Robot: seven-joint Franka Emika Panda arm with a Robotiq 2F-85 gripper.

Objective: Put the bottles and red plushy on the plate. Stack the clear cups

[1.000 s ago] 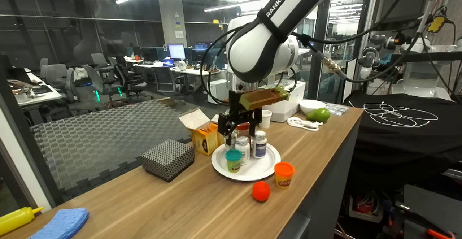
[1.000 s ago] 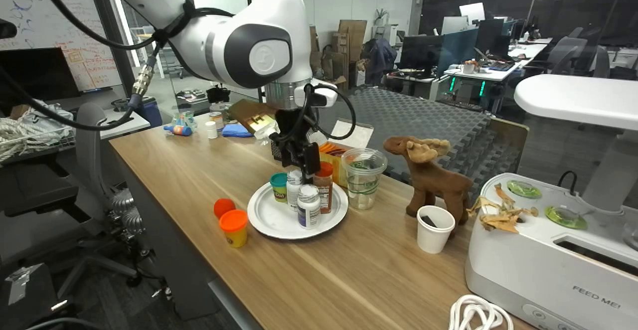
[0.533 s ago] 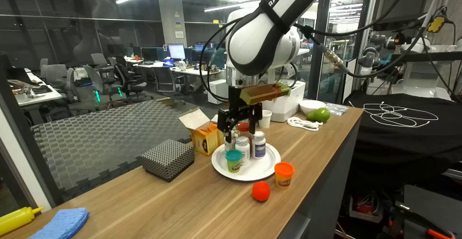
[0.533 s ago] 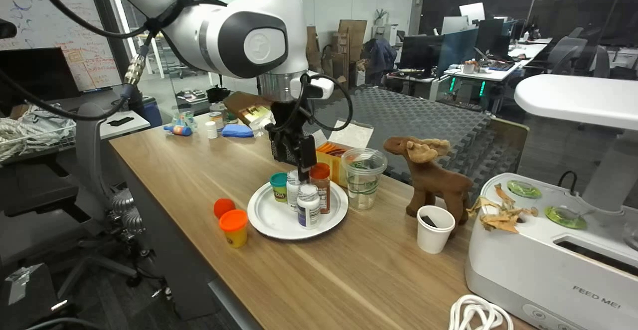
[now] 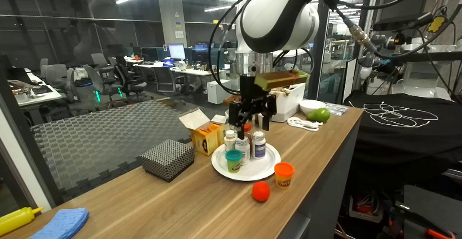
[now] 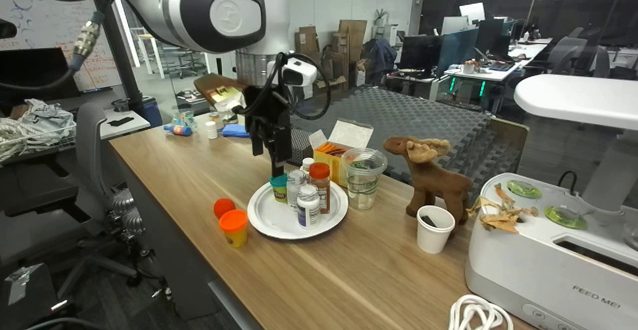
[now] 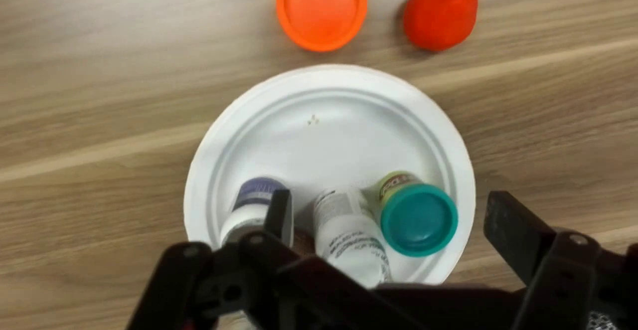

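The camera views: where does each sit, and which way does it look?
In an exterior view: near the blue sponge, facing the plate; arm and jaws show.
In an exterior view: near the white cord, facing the plate too; arm and jaws show.
Wrist view: on the wrist, looking down; the open jaws show.
All share the plate and red plushy.

In exterior view: brown toy moose [image 6: 441,185], right of middle, standing just behind white paper cup [image 6: 431,236]. In exterior view: blue sponge [image 5: 62,224], lower left; grey patterned box [image 5: 168,159], left of middle, near open yellow box [image 5: 206,140]; white string [image 5: 304,124], right of middle.
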